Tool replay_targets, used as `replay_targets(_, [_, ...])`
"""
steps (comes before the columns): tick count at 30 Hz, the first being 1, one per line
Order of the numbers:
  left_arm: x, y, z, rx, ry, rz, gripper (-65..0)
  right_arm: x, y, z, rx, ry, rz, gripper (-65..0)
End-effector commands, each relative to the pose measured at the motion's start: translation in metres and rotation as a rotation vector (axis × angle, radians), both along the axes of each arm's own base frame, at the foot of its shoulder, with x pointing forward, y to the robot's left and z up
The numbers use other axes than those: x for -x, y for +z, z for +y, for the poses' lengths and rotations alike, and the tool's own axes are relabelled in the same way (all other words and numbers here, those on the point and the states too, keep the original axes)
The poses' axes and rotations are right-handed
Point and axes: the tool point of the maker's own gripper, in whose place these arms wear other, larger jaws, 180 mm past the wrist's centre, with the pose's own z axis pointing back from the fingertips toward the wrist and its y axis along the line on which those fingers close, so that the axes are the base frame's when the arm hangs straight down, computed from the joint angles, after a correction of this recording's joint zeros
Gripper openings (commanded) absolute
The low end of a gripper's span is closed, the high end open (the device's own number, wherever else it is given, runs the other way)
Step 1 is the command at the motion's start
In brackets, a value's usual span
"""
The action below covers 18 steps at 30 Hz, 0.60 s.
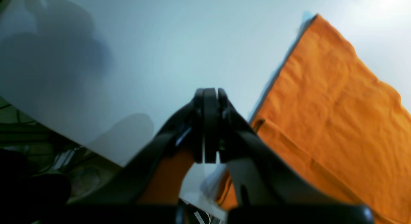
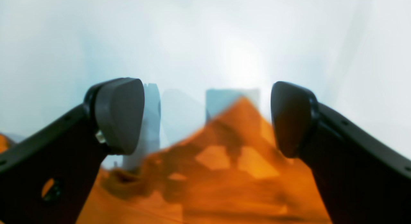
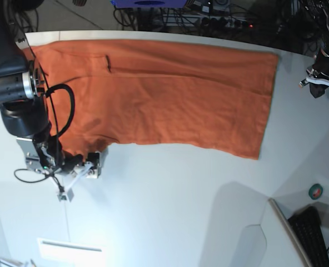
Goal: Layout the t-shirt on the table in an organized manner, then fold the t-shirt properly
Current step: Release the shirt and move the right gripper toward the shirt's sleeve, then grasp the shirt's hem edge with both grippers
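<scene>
The orange t-shirt (image 3: 164, 94) lies spread flat across the far part of the white table (image 3: 170, 206), one sleeve corner hanging toward the near left. My right gripper (image 3: 91, 165) sits at that corner, open. In the right wrist view the gripper (image 2: 207, 118) has its grey pads (image 2: 118, 115) wide apart, and rumpled t-shirt (image 2: 231, 166) lies loose below and between them. My left gripper (image 1: 210, 95) is shut on nothing above bare table (image 1: 176, 50), with the t-shirt (image 1: 337, 105) and its straight edge just to its right. In the base view this left gripper (image 3: 319, 80) hangs off the shirt's right edge.
Cables and equipment crowd the floor beyond the far table edge. A small green roll (image 3: 316, 191) and a keyboard (image 3: 310, 236) lie at the near right. A grey-white panel with a slot (image 3: 70, 246) sits at the near left.
</scene>
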Motion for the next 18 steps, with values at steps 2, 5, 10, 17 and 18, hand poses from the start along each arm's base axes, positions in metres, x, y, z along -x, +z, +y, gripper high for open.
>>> replay_targets(2, [-0.005, 0.012, 0.006, -0.027, -0.007, -0.032, -65.0, -0.018, 0.016, -0.005, 0.011, -0.010, -0.045, -6.6])
replay_targets(5, [-0.004, 0.012, 0.005, -0.026, -0.006, -0.032, -65.0, -0.017, 0.013, -0.024, 0.062, -0.069, -0.036, -6.6])
replay_targets(10, [-0.005, 0.011, 0.004, -0.023, -0.008, -0.031, -65.0, -0.007, 0.004, -0.027, 0.112, -0.044, -0.012, -10.1])
replay_targets(17, [-0.006, 0.011, 0.004, -0.024, -0.010, -0.033, -65.0, -0.001, -0.003, -0.019, 0.150, 0.001, 0.002, -34.7])
replay_targets(18, [-0.006, 0.011, 0.004, -0.023, -0.011, -0.034, -65.0, -0.001, -0.003, -0.019, 0.151, 0.002, 0.003, -36.5])
